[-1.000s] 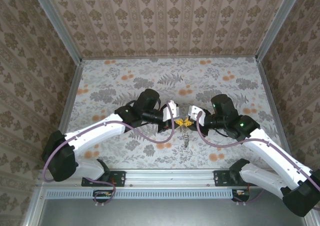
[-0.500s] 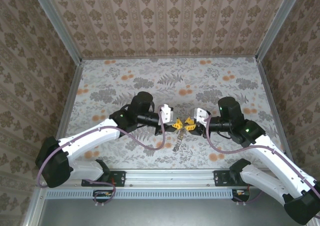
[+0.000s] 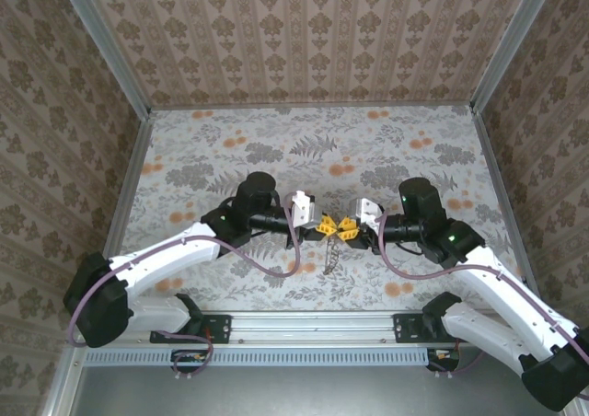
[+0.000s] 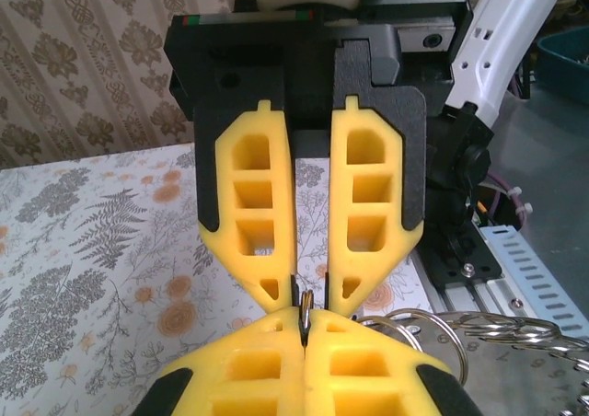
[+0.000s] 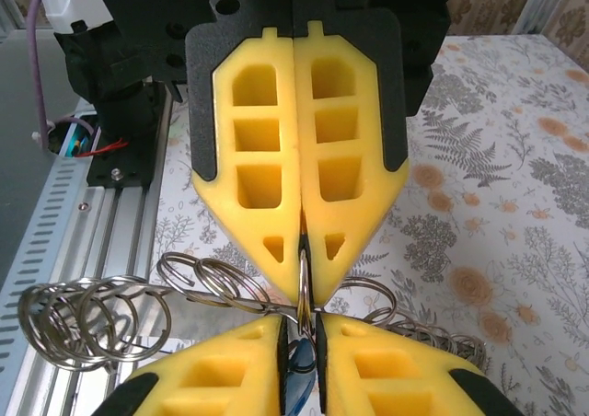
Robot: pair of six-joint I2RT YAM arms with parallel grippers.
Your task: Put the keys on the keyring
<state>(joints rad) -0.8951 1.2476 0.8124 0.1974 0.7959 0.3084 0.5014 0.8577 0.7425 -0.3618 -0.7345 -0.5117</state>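
Keyring (image 3: 329,255): linked silvery wire loops, dangling | left pincer (image 4: 305,319) clenched on it | right pincer (image 5: 302,329) grip unclear

Blue key (image 5: 296,388) is mostly buried between the right fingers (image 5: 221,379), and the keyring (image 4: 515,326) runs off the left wrist view's right edge.

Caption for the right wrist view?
Left gripper pinches a chain of silver metal split rings opposite the right gripper.

This looks like a robot test cell in a lab. Wallpaper panels (image 3: 313,39) held in aluminium posts (image 3: 103,43) close the left, far and right sides. A floral sheet covers the table (image 3: 212,149). The left arm (image 3: 175,250) and right arm (image 3: 502,292) are bolted to a metal rail (image 3: 313,324) at the near edge.
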